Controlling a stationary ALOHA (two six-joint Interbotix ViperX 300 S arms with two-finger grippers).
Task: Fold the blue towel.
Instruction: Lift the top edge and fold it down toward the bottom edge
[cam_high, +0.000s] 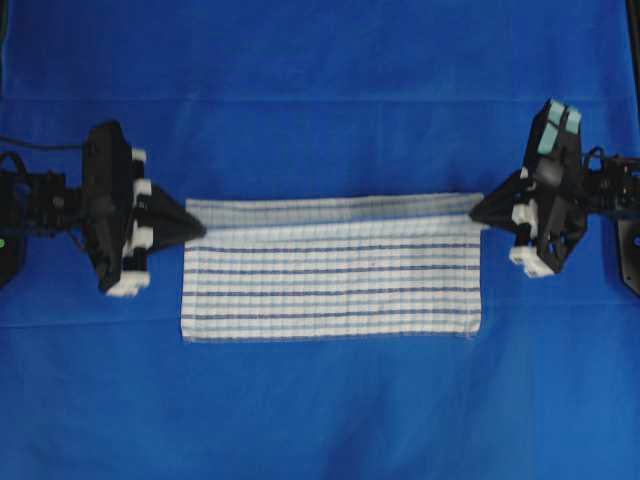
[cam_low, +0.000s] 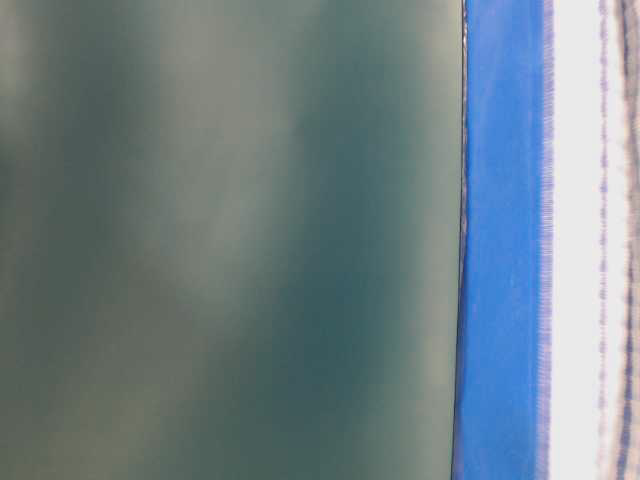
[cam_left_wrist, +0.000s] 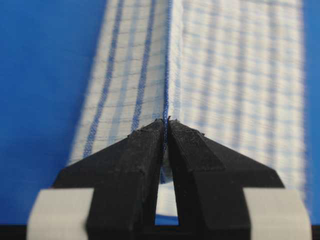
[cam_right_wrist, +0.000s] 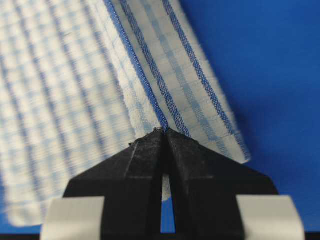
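blue-striped white towel (cam_high: 330, 270) on blue sheet (cam_high: 320, 60), left gripper (cam_high: 200, 230) and right gripper (cam_high: 474, 213) each pinching a corner

- The left tool (cam_high: 200, 231) comes in from the left edge of the overhead view, its arm lying roughly level and pointing right.
- Its two black fingers (cam_left_wrist: 135, 160) are pressed together at the tips, clamped on a hem of the blue-striped white towel (cam_high: 330, 270) at its far-left corner.
- The right tool (cam_high: 475, 212) comes in from the right edge, pointing left, its wrist rolled slightly so the body tilts.
- Its black fingers (cam_right_wrist: 192, 165) also meet at the tips, pinching the towel's far-right corner.
- The two tools face each other across the scene, well apart.
- Neither arm shows in the table-level view.
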